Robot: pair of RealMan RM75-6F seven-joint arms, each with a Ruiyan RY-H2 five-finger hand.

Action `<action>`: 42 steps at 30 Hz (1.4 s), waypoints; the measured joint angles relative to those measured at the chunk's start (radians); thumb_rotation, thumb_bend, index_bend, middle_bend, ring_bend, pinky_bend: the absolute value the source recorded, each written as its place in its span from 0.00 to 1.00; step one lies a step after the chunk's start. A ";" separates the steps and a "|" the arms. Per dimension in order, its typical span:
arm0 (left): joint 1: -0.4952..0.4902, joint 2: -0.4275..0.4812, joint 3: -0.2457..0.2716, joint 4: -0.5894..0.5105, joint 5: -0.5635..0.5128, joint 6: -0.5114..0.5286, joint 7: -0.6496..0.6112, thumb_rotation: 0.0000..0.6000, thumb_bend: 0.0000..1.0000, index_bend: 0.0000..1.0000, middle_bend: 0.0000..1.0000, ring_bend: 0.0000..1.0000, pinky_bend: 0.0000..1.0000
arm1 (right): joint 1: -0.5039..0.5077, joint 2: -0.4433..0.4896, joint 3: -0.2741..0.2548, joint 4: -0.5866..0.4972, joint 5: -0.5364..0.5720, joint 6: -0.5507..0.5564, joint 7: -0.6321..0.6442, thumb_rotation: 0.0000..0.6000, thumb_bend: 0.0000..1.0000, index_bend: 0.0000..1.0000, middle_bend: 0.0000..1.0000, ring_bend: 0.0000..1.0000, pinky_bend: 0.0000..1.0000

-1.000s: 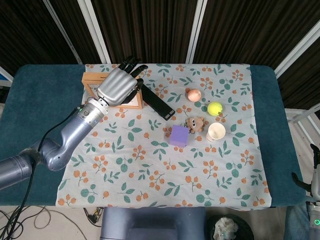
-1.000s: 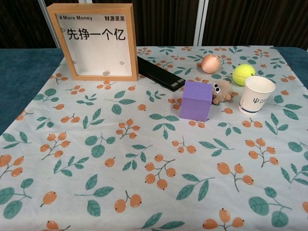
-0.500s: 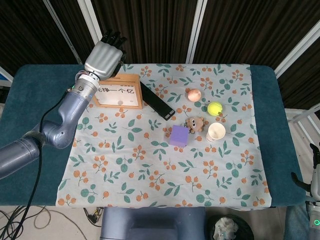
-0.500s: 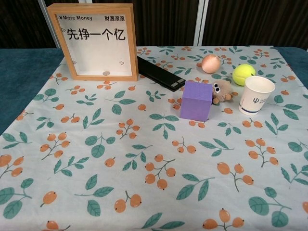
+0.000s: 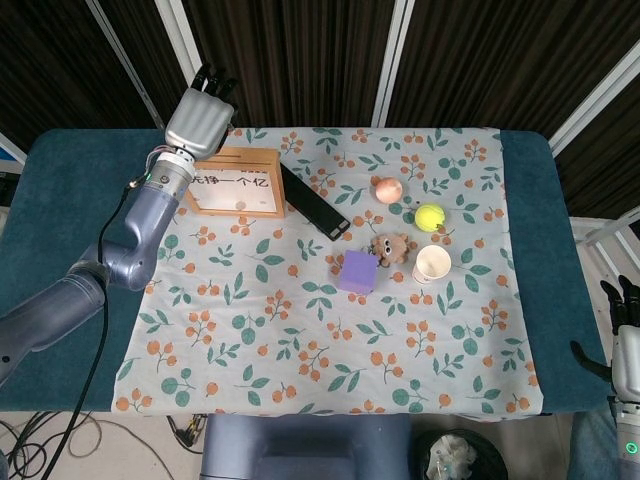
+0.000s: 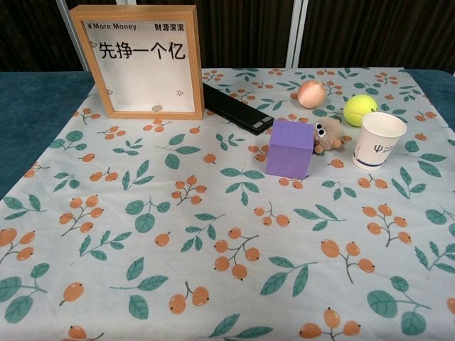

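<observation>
Hovering | left robot hand (image 5: 199, 120) empty, fingers apart | wooden frame (image 5: 236, 183) just below it

Surface (image 5: 70, 200): teal top, covered by a floral cloth (image 5: 300, 340). On the cloth: wooden picture frame (image 6: 142, 62), standing upright at back left; black bar (image 6: 237, 108) just beside it; purple cube (image 6: 289, 148); plush toy (image 6: 329, 135); paper cup (image 6: 378, 140); tennis ball (image 6: 360, 109); peach-coloured ball (image 6: 311, 94).
</observation>
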 measured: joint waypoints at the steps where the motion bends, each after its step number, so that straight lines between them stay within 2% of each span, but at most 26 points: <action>1: 0.004 -0.005 0.003 0.007 0.007 0.001 -0.010 1.00 0.48 0.68 0.13 0.00 0.00 | 0.000 0.000 -0.001 0.002 -0.002 0.000 0.003 1.00 0.26 0.13 0.03 0.00 0.00; 17: 0.048 -0.041 0.021 0.055 0.095 0.005 -0.117 1.00 0.48 0.69 0.13 0.00 0.00 | 0.001 0.003 0.000 0.006 0.001 -0.011 0.007 1.00 0.26 0.13 0.03 0.00 0.00; 42: 0.068 -0.087 0.032 0.106 0.188 0.010 -0.167 1.00 0.48 0.68 0.13 0.00 0.00 | -0.003 0.004 0.006 -0.005 0.022 -0.013 -0.005 1.00 0.26 0.13 0.03 0.00 0.00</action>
